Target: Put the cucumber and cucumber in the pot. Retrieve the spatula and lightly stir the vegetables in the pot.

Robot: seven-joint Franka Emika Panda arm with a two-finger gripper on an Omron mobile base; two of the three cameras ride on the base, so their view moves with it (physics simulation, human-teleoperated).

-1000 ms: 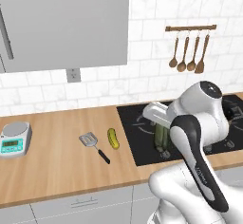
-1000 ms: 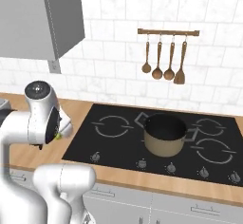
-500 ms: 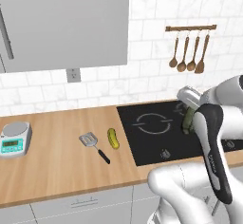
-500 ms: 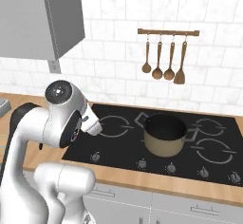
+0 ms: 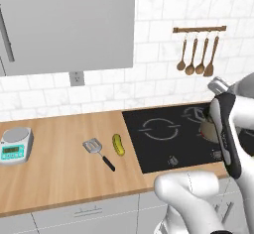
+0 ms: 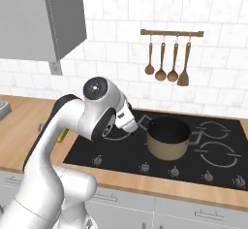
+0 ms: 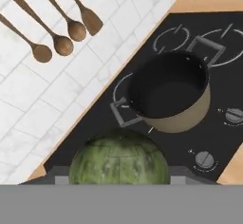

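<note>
Your claw is pinching the dark cucumber just short of the empty pot on the hob, while the yellow-green cucumber and spatula lie side by side on the desk.

White tiled wall, grey cabinet, wooden counter, black hob.
</note>
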